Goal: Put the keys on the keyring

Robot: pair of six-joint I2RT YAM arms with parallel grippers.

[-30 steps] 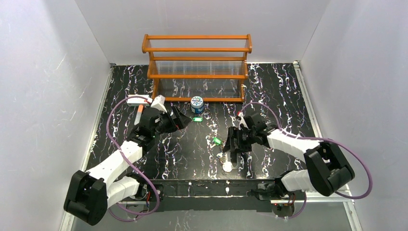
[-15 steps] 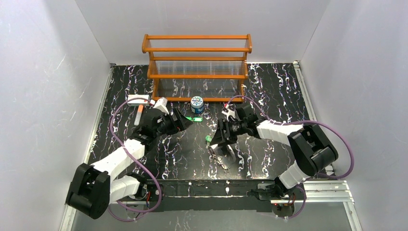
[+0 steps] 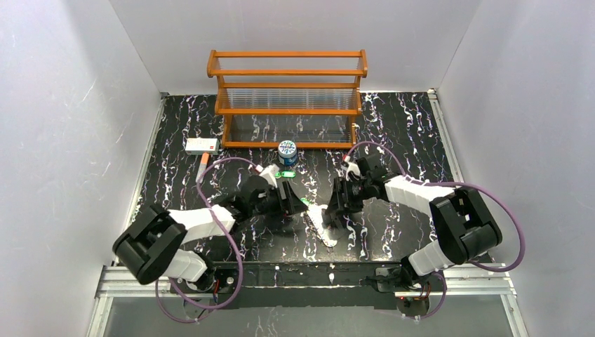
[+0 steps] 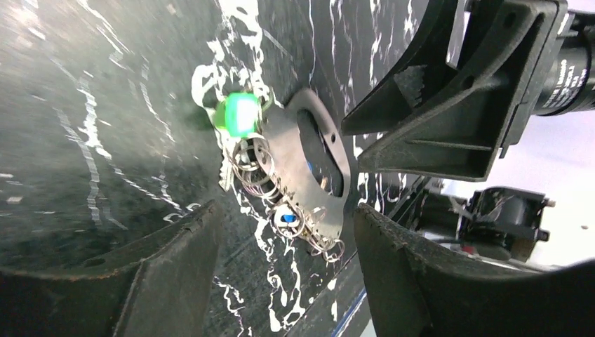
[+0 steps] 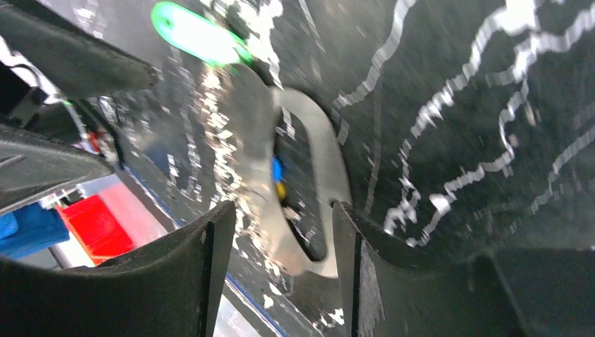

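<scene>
Moved: the left gripper (image 3: 295,204) has swung from the left of the frame to the centre, and the right gripper (image 3: 335,213) has shifted slightly. They now face each other across the keyring (image 4: 281,144).
Fingers: both pairs parted, nothing grasped.
Keyring: whitish flat oval with an open middle, lying lower centre on the black, white-veined table (image 3: 393,133).
Keys: green-headed key (image 4: 240,114) touching the ring's end; blue-headed key (image 4: 286,218) among thin wire rings; second green key (image 3: 285,173) just below the can (image 3: 287,152).
Can: round, blue-and-white, print unreadable.
White box (image 3: 201,145): red mark, left of centre.
Wooden rack (image 3: 288,84): orange, top centre.
</scene>
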